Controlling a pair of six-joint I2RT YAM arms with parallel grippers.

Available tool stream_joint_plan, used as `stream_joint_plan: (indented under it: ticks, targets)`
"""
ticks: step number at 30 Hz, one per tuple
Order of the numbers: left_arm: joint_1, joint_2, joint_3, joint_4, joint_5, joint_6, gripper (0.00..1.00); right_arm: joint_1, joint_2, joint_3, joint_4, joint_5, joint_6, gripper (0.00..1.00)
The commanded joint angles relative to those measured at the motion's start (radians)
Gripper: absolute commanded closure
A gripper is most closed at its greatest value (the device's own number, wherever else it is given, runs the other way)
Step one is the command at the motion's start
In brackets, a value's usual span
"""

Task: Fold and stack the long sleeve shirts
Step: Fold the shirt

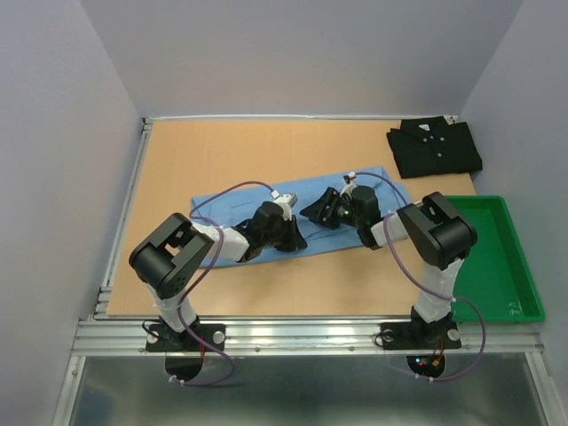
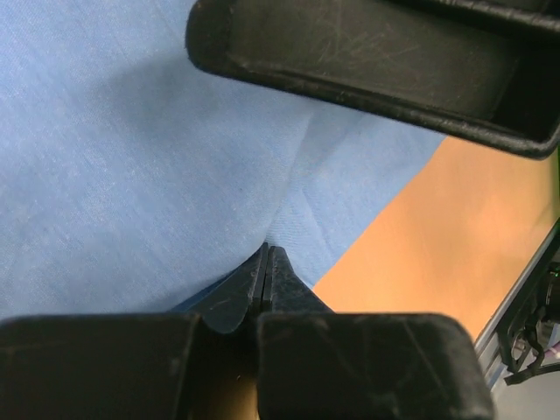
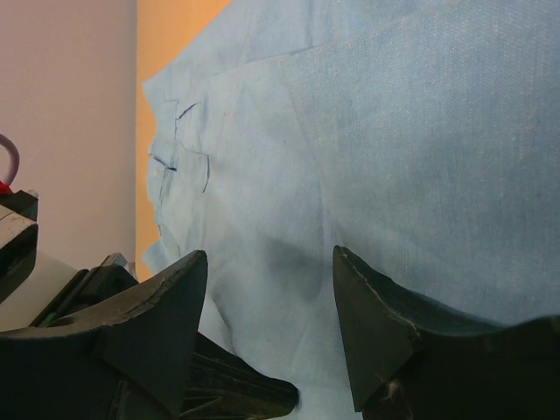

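Observation:
The light blue shirt (image 1: 232, 209) lies as a long folded strip across the middle of the table. My left gripper (image 1: 298, 238) is at its near edge, shut on a pinch of the blue cloth (image 2: 175, 175), which puckers at the fingertips (image 2: 269, 262). My right gripper (image 1: 312, 213) faces it from the right, open, its fingers (image 3: 175, 297) spread low over the blue shirt (image 3: 420, 157) and holding nothing. The black shirt (image 1: 434, 147) lies folded at the back right corner, away from both grippers.
A green plastic tray (image 1: 497, 266) stands at the right edge of the table beside the right arm. The two grippers are close, tip to tip; the right gripper's finger (image 2: 376, 61) shows in the left wrist view. Bare wood (image 2: 455, 227) is nearby.

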Motion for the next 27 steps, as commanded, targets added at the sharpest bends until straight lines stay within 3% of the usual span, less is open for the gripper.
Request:
stream_joint_plan:
  ticks: [1,5,9,18,27]
  targets:
    - [-0.006,-0.067,-0.056,-0.049,-0.019,0.009,0.96,-0.012,0.02,-0.028,0.078,-0.026,-0.006,0.35]
    - [-0.006,-0.215,-0.105,0.056,-0.072,-0.003,0.91,-0.01,0.017,-0.033,0.098,-0.037,0.013,0.35]
    - [-0.004,-0.237,-0.13,0.178,-0.1,-0.028,0.88,-0.01,0.008,-0.037,0.104,-0.038,0.025,0.35]
    - [-0.004,-0.033,-0.04,0.318,-0.037,-0.048,0.88,-0.01,0.003,-0.045,0.122,-0.041,0.068,0.35]
    - [-0.001,0.063,-0.07,0.315,-0.042,-0.107,0.88,-0.018,0.012,-0.049,0.156,-0.038,0.1,0.35]
